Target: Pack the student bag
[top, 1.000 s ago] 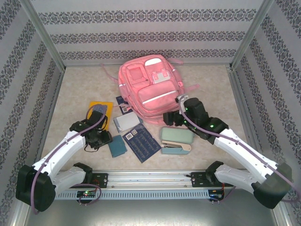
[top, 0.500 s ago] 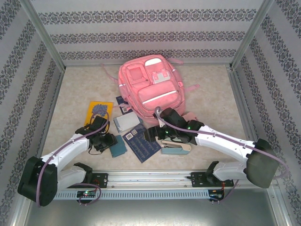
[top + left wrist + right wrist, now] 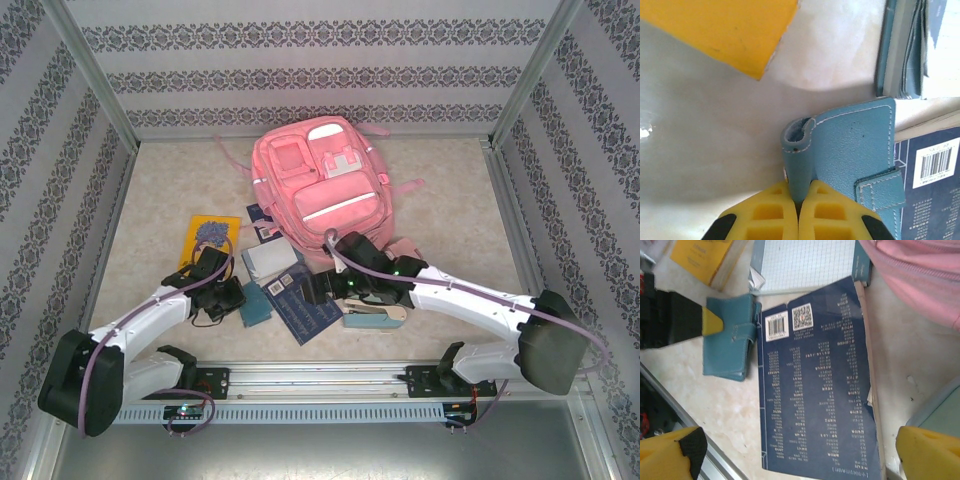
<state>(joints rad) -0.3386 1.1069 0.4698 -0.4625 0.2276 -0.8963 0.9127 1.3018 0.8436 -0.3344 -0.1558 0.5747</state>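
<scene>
a: left pincer is clamped tight on the small loop at the teal wallet's edge, nothing more.
b: thin hold. lifted by that loop, the wallet could swing, flop open or slip out.
a: right pincer hangs spread wide, empty, over the dark blue book.
b: it lies flat on the worktop, so fingers may skid. the arms are close too, so they might bump.
a: and the student bag?
b: flat at the far middle, just past the book.
</scene>
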